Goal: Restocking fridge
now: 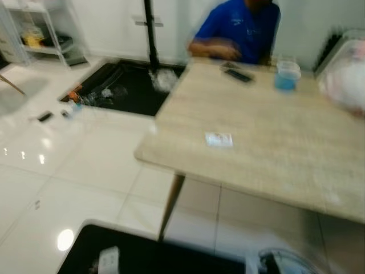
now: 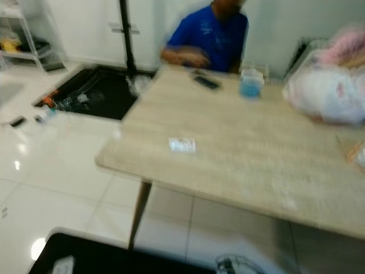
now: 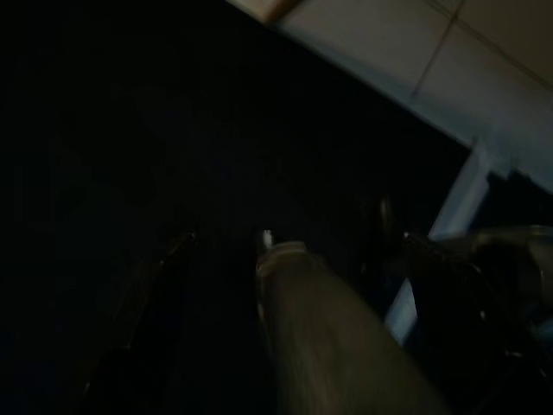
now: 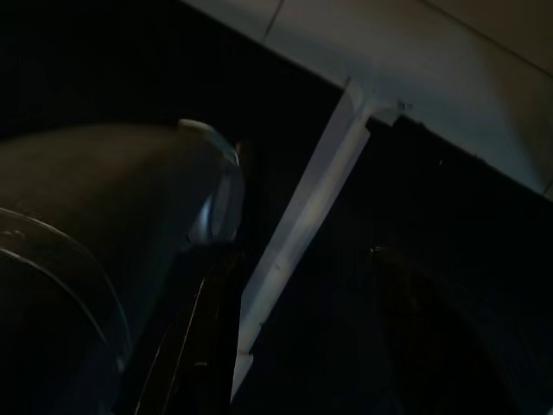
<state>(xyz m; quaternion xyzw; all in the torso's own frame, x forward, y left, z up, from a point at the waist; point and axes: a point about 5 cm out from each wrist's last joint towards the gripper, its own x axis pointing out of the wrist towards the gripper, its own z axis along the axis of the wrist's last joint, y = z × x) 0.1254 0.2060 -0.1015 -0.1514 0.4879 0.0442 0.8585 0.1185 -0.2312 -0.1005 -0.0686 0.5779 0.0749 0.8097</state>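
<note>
Blurred wooden table (image 1: 274,154) bears a blue-filled container (image 1: 286,76); finger states indiscernible.

Counter (image 1: 268,165): right of centre, one leg on the floor (image 1: 85,171).
Person (image 1: 239,28): seated behind counter's far edge.
Phone (image 1: 238,74): on counter, before the person.
Lidded cup (image 1: 287,75): right of phone.
Small packet (image 1: 219,139): near counter's front-left edge.
Bags (image 2: 328,85): counter's far right.
Shelf rack (image 1: 40,34): far left, by wall.
</note>
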